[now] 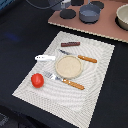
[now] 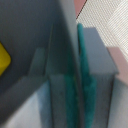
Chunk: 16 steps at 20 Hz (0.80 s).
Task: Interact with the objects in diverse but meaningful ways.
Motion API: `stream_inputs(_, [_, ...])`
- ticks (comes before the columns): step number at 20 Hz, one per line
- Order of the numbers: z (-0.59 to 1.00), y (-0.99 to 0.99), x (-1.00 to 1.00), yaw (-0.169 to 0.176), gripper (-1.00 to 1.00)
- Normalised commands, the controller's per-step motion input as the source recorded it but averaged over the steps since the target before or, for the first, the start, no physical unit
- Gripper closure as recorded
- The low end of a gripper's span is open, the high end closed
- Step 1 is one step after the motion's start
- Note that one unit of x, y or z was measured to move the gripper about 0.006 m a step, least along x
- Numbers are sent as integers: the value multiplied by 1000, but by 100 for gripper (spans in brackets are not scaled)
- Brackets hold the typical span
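Observation:
A red tomato (image 1: 37, 79) lies at the placemat's corner on the exterior view's left. A white fish shape (image 1: 44, 58) lies at the mat's edge, and a brown sausage stick (image 1: 70, 44) near its far edge. A grey two-handled pot (image 1: 90, 13) stands on the brown board (image 1: 107, 27) behind. A yellow cheese wedge (image 2: 3, 59) shows only in the wrist view, beside a blurred grey surface. My gripper (image 2: 76, 50) fills the wrist view with its teal pads (image 2: 85, 85) pressed together, the thin wall of a grey pan between them. In the exterior view only part of the arm (image 1: 64, 5) shows at the top edge.
A beige plate (image 1: 68, 66) sits mid-mat on the striped placemat (image 1: 95, 95), with an orange-handled knife (image 1: 86, 58) and fork (image 1: 70, 82) beside it. Dark round discs (image 1: 67, 14) lie on the board near the pot. A pale bowl (image 1: 123, 17) stands at the far right.

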Motion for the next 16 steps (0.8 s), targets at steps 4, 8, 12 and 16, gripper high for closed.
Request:
stream_inputs(4, [49,411,430,-42,100])
stream_inputs(8, [106,506,478,-39,100])
stream_inputs(12, [90,497,487,-38,100])
stream_inputs(16, [109,484,482,-38,100])
